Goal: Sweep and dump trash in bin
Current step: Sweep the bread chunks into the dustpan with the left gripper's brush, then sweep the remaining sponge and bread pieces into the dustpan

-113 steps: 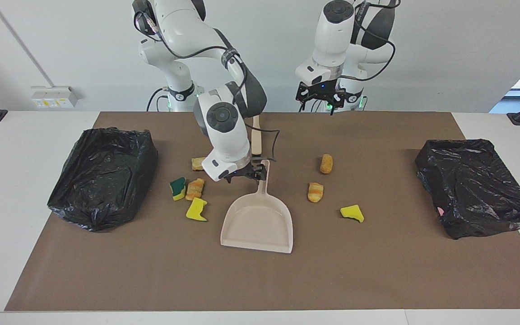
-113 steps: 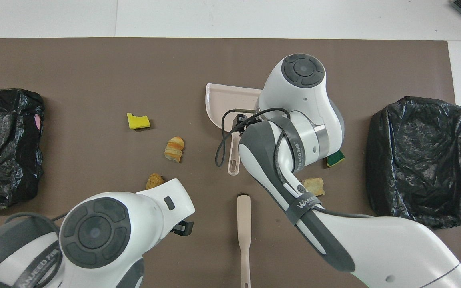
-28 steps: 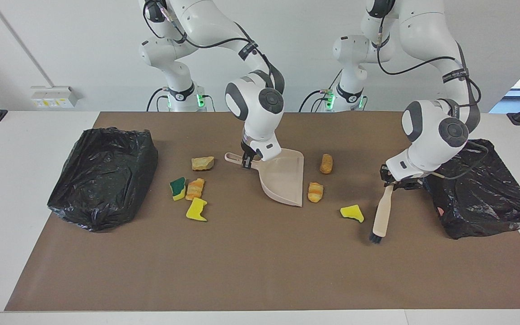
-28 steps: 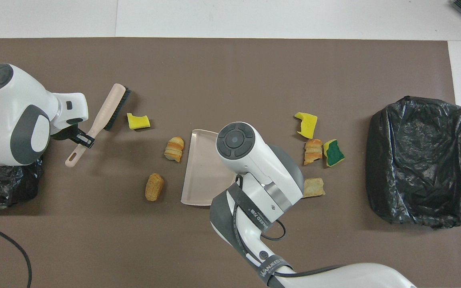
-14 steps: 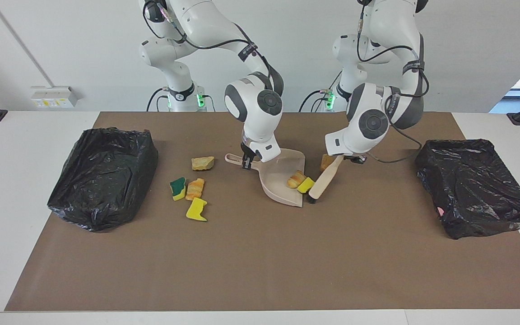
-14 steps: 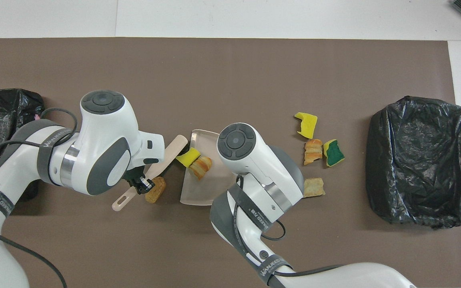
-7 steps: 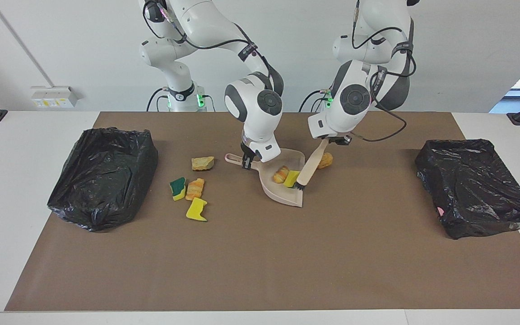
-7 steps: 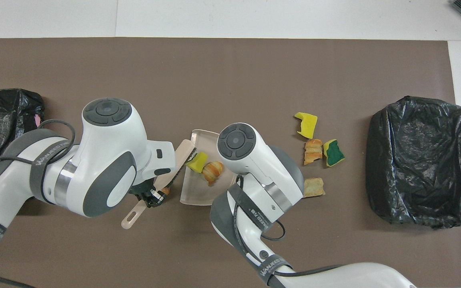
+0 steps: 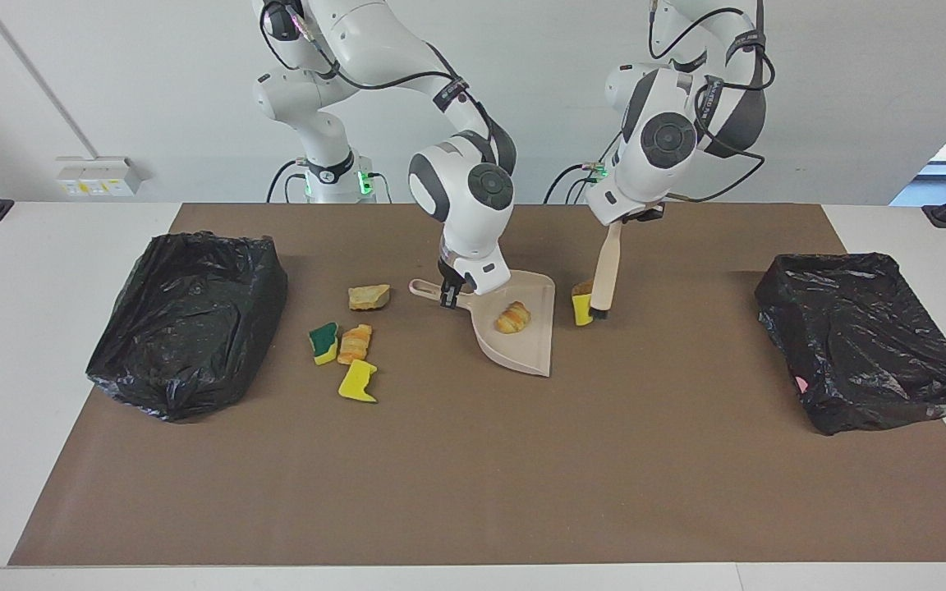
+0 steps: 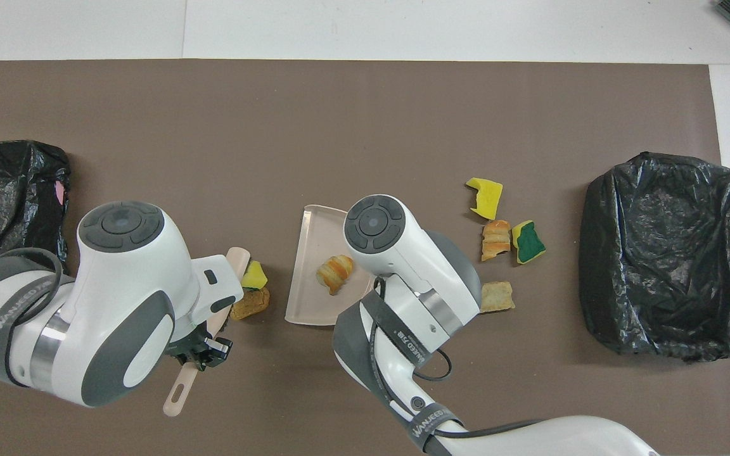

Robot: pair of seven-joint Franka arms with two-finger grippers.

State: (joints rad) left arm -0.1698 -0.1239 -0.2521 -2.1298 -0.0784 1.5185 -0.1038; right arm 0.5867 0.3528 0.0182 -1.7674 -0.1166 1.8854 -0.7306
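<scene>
While the right gripper [image 9: 450, 293] stays clamped on the dustpan [image 9: 522, 332] handle, pan mouth facing the left arm's end, one bread lump [image 9: 512, 317] sits inside. Left gripper [image 9: 622, 220] is shut on the brush [image 9: 604, 267], held near-upright, bristles down just beside the mouth, touching a yellow scrap [image 9: 581, 310] and another lump [image 10: 249, 303]. Sweep direction: away from the pan. Four more pieces [image 9: 354, 342] lie toward the right arm's end.

A robotics lab: two white arms [image 9: 473, 189] mounted at a mat-covered white table [image 9: 46, 271] against a plain wall [image 9: 851, 98].
</scene>
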